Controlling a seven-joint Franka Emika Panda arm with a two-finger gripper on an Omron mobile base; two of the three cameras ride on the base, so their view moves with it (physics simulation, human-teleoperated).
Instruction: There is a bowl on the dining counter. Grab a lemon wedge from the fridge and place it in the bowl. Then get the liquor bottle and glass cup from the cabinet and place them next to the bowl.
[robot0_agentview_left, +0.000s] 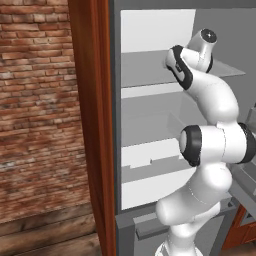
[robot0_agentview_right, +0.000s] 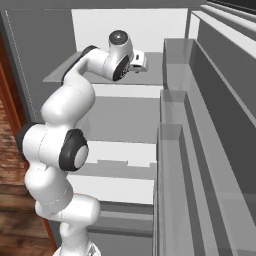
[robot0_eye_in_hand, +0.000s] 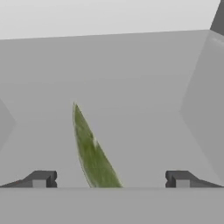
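My arm reaches into the open fridge (robot0_agentview_left: 150, 30) at its upper white shelf (robot0_agentview_right: 150, 75). In the hand view a thin green lemon wedge (robot0_eye_in_hand: 92, 151) lies on the shelf floor, pointing away from me, its near end between my fingertips and closer to the left one. My gripper (robot0_eye_in_hand: 109, 179) is open, with the left fingertip (robot0_eye_in_hand: 41, 178) and the right fingertip (robot0_eye_in_hand: 180, 178) wide apart and nothing gripped. From the right base view the hand (robot0_agentview_right: 137, 61) sits just above that shelf near its middle.
The fridge door with its grey bins (robot0_agentview_right: 200, 150) stands open close on the right. A red-brown wood panel (robot0_agentview_left: 92, 125) and a brick wall (robot0_agentview_left: 35, 100) bound the left. Lower white shelves (robot0_agentview_left: 150, 165) sit beneath the arm.
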